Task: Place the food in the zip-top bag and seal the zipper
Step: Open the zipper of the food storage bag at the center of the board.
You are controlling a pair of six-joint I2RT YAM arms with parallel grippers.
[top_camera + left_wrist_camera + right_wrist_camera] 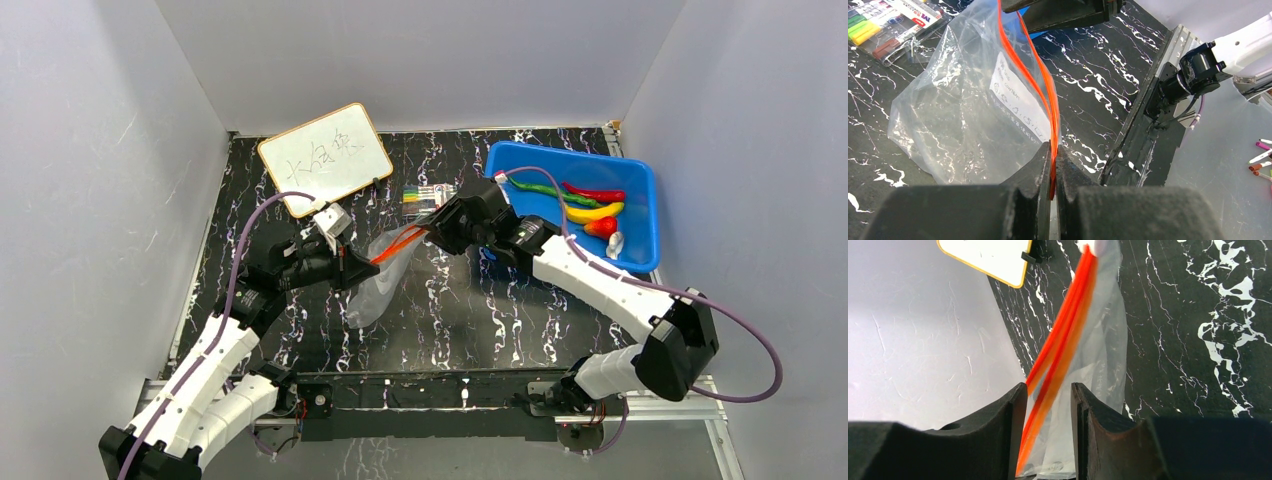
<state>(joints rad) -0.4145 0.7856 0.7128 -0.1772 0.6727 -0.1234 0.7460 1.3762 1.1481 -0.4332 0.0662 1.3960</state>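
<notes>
The clear zip-top bag (383, 285) hangs above the table between my two grippers, and no food shows inside it. Its orange-red zipper (400, 243) is stretched between them. My left gripper (355, 268) is shut on one end of the zipper (1033, 75), as the left wrist view (1054, 150) shows. My right gripper (432, 225) is at the other end; its jaws (1049, 390) stand apart around the zipper (1063, 340) without pinching it. The food lies in the blue tub (640, 175): green pepper (540, 188), red chili (597, 191), banana (595, 212), strawberry (600, 227), white piece (615, 243).
A pack of coloured markers (425, 194) lies just behind the bag. A whiteboard (325, 158) with writing lies at the back left. White walls close in the table on three sides. The arms' base rail (430, 385) runs along the near edge.
</notes>
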